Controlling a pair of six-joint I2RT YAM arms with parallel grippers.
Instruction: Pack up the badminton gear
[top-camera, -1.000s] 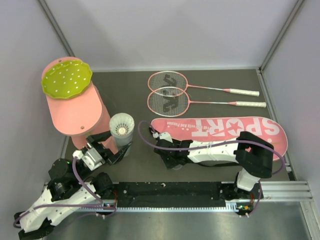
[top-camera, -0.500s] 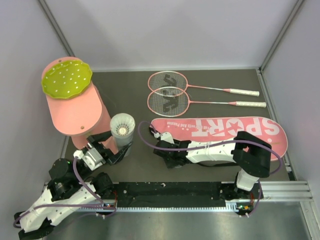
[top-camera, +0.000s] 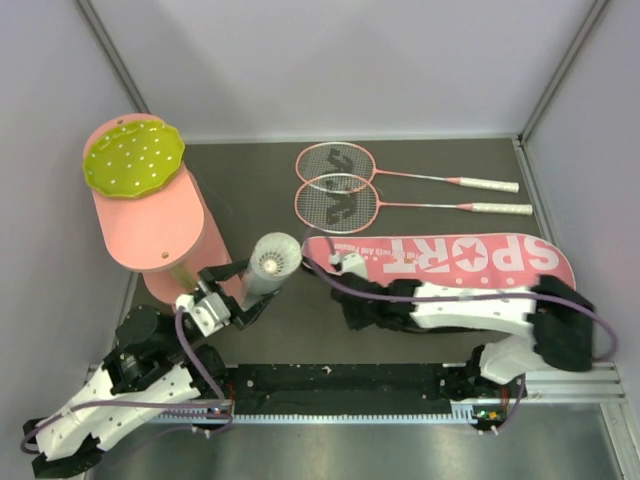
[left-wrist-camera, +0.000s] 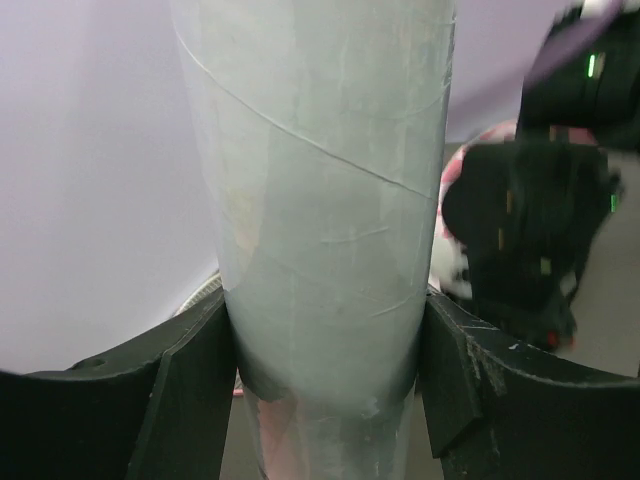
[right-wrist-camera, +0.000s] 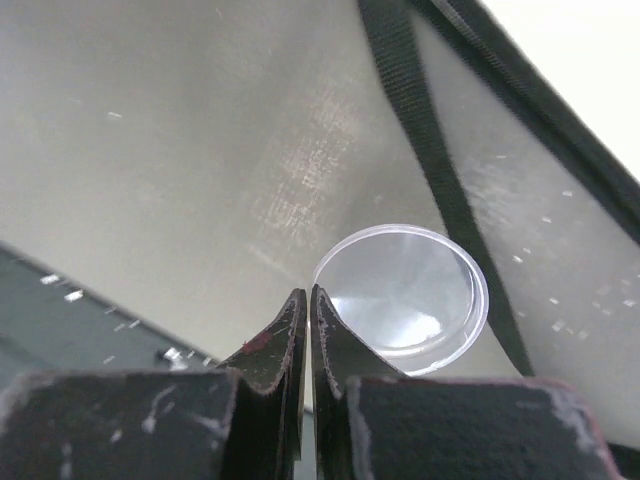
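Observation:
My left gripper is shut on the white tube, held off the table and tilted to the right; it fills the left wrist view between my fingers. Shuttlecock feathers show in its open mouth. My right gripper is shut on the rim of a clear round lid. In the top view its tips are hidden under the wrist, at the left end of the pink "SPORT" bag. Two pink-framed rackets lie side by side behind the bag, handles pointing right.
A big pink cylinder with a yellow-green dotted disc stands at the left, close behind the tube. Walls close in on three sides. The black rail with the arm bases runs along the near edge.
My left gripper has moved right and tipped the tube toward the bag. My right arm has shifted right, its elbow swinging toward the right wall, with the gripper staying at the bag's left end.

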